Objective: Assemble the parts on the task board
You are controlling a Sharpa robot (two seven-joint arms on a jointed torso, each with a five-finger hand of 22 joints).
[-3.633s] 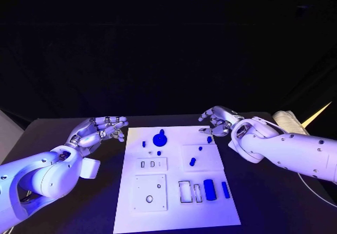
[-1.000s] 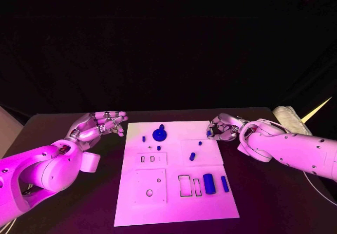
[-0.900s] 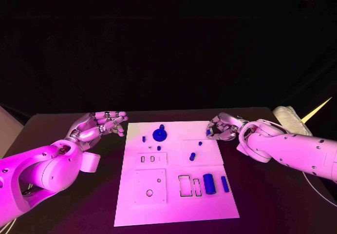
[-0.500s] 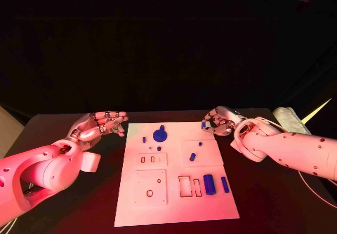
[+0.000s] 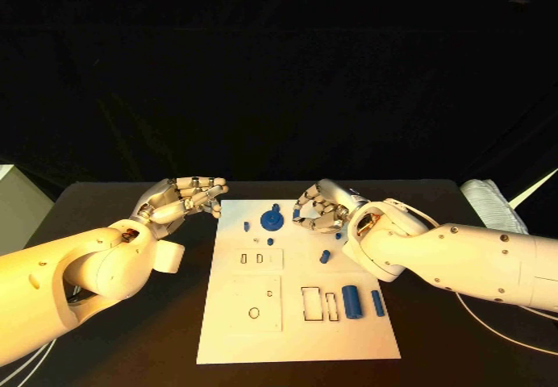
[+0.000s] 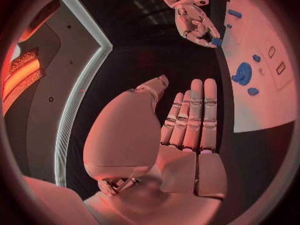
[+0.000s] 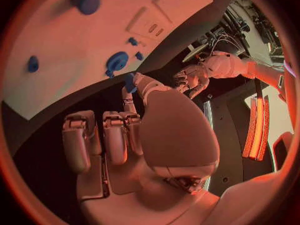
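Note:
The white task board (image 5: 297, 330) lies in the middle of the black table. On it are a round blue disc with a knob (image 5: 271, 221), small blue pegs (image 5: 324, 257), a blue cylinder (image 5: 351, 302) and a blue bar (image 5: 376, 303) beside two empty slots (image 5: 308, 305). My right hand (image 5: 323, 206) hovers over the board's far edge, just right of the disc. It pinches a small blue part (image 7: 129, 82) between thumb and a fingertip, and the part (image 6: 215, 41) also shows in the left wrist view. My left hand (image 5: 186, 198) is held off the board's far left corner, fingers apart, holding nothing.
A pale ribbed bundle (image 5: 489, 203) lies at the table's far right, with a thin cable (image 5: 500, 330) trailing toward the front. A white box (image 5: 10, 193) stands beyond the table's left edge. Bare black table flanks the board on both sides.
My right hand has carried the small blue part leftward along the board's far edge, toward the disc. The left hand has stayed nearly still. The camera has shifted slightly.

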